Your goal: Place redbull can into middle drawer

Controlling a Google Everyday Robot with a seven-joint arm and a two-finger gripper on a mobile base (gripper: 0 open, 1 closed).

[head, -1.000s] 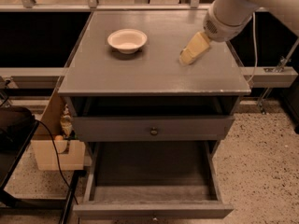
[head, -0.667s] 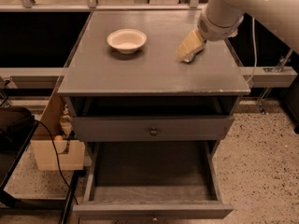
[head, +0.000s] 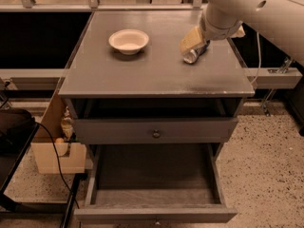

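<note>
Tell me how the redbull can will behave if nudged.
The redbull can, under the gripper on the cabinet top, looks slim and shiny metal: probably slippery, apt to tip or roll. Its small size suggests it is light, easily knocked.

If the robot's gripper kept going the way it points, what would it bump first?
Most likely the redbull can, lying right at the tip of the gripper, which points down at the cabinet top. They may be touching; depth is unclear.
</note>
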